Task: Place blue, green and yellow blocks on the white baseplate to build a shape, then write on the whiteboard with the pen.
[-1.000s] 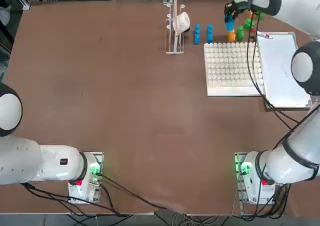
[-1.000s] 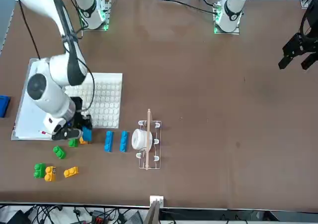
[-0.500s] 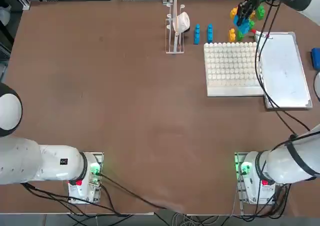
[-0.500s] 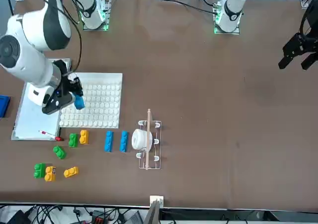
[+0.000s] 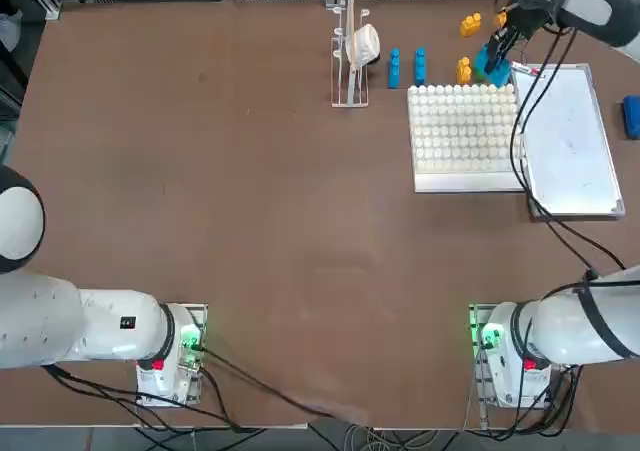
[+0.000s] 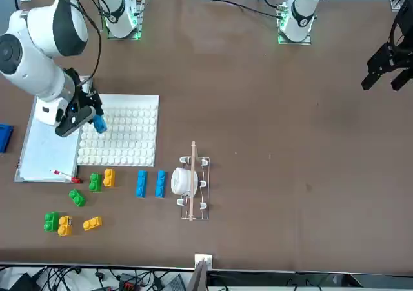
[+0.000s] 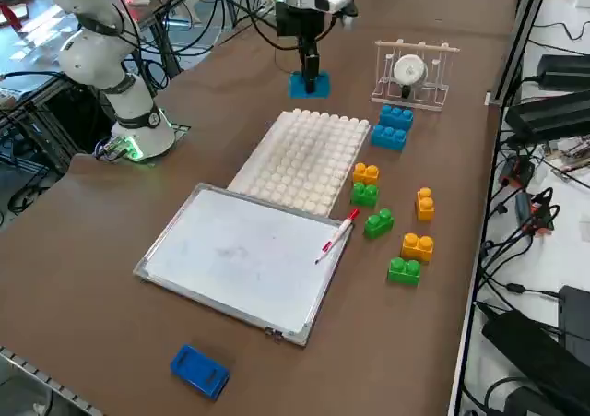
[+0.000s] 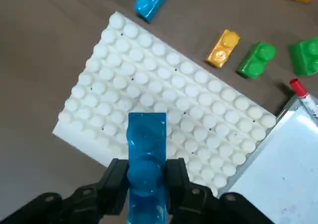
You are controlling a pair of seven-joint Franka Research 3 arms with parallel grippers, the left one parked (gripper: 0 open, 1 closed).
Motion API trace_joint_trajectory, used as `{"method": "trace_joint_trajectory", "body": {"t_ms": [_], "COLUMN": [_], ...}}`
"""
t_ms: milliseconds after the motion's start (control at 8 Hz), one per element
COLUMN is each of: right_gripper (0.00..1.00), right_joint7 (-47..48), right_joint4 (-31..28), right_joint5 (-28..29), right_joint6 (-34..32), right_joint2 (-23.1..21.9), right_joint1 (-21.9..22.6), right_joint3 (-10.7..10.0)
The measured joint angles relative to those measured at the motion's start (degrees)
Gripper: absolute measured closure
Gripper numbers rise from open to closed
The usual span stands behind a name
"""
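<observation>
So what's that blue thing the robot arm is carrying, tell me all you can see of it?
It is a blue block, a small oblong toy brick of glossy bright blue plastic with round studs on top. The right pincer is shut on it, a black finger on each long side. It hangs in the air above the white baseplate, touching nothing but the fingers.

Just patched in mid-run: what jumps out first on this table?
The right gripper hangs above the white baseplate, shut on a blue block. No blocks sit on the plate yet. Beyond its far edge lie the loose blue, green and yellow blocks, and the pen rests on the whiteboard beside the plate.
</observation>
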Motion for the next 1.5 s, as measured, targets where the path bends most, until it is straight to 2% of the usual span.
{"method": "trace_joint_trajectory", "body": {"t_ms": [250,625,1125,1500], "right_gripper": [0.59,0.59,0.59,0.59], "right_joint7": [-3.52,-12.17,-24.56,-36.39], "right_joint4": [-5.88,-13.47,-17.89,-23.77], "right_joint5": [-0.01,-0.01,-0.03,-0.08], "right_joint6": [0.05,1.01,5.45,12.07], "right_joint2": [-6.14,-11.16,-11.49,-11.26], "right_joint1": [-0.08,-0.66,1.5,4.1], "right_joint3": [-0.26,-2.71,-2.59,-2.38]}}
